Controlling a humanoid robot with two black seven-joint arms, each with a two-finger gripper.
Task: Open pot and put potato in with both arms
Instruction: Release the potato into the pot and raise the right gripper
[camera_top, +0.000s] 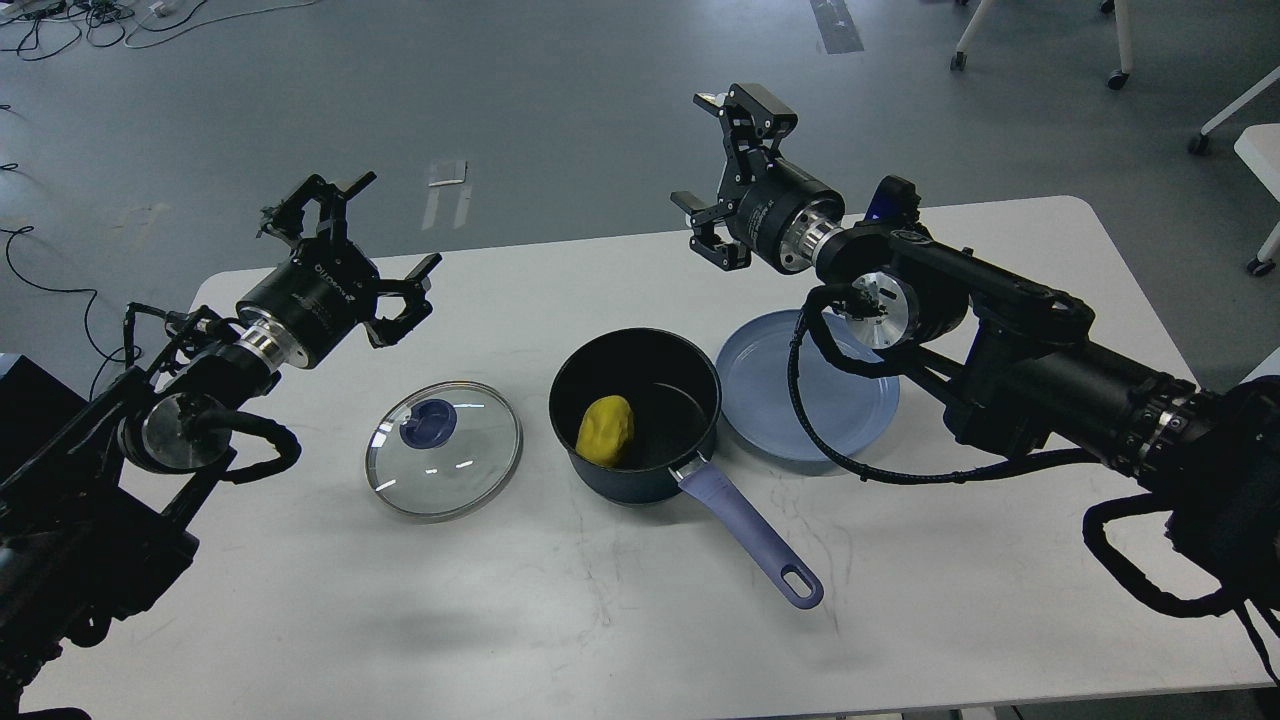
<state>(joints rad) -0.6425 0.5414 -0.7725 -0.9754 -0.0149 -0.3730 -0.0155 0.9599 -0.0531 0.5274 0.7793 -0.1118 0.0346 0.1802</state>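
Because the potato already lies inside the pot at frame centre, the task appears complete. The glass lid rests flat on the table left of the pot, clear of its mouth; the blue-grey plate, lying just right of the pot, is bare. Left gripper, upper left, and right gripper, upper centre, hang raised above the table, fingers apart and empty, presumably retracted for clearance.

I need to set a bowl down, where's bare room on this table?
Free: the near edge in front of the lid and handle, and the far strip behind the pot. Crowded: the middle row, where lid, pot and plate sit close.
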